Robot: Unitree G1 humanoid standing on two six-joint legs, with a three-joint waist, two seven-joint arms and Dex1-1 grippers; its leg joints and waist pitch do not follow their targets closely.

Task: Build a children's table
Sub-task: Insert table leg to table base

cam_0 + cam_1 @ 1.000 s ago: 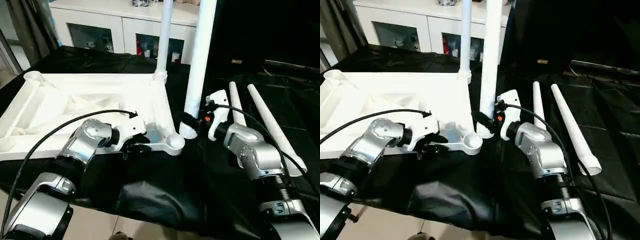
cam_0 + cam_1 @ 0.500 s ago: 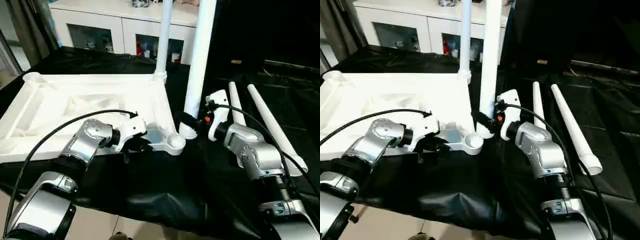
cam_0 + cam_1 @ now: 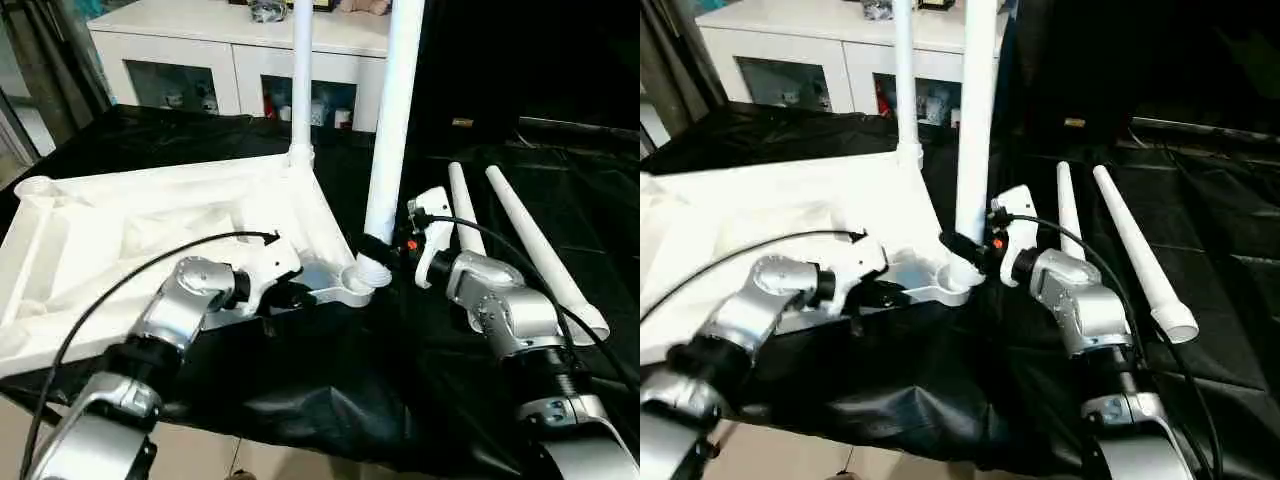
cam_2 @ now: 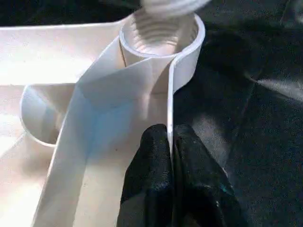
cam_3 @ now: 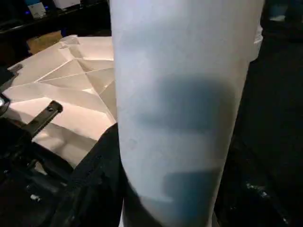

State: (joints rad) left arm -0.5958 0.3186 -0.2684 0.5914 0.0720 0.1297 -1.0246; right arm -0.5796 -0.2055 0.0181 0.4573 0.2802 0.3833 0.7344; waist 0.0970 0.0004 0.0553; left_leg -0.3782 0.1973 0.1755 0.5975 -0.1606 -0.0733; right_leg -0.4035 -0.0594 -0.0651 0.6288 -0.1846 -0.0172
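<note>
The white table top (image 3: pixel 120 235) lies upside down on the black cloth, ribs up. One leg (image 3: pixel 300 80) stands upright in its far right corner. My left gripper (image 3: pixel 285 295) is shut on the top's thin rim, just left of the near right corner socket (image 4: pixel 161 33); both fingers (image 4: pixel 151 156) pinch the wall. My right gripper (image 3: pixel 385 250) is shut on a second upright leg (image 3: pixel 392 120) low down. That leg's threaded end (image 3: pixel 372 268) hangs just over the socket's mouth. Two loose legs (image 3: pixel 540 245) lie side by side on the cloth to the right.
A white cabinet (image 3: pixel 200 70) with glass-fronted compartments stands behind the work. The black cloth (image 3: pixel 330 390) hangs over the near edge, with floor below. A black cable (image 3: pixel 120 290) loops over my left forearm.
The table top has swung, its far left corner coming nearer and its near right socket sliding under the held leg's end. The view has also shifted a little.
</note>
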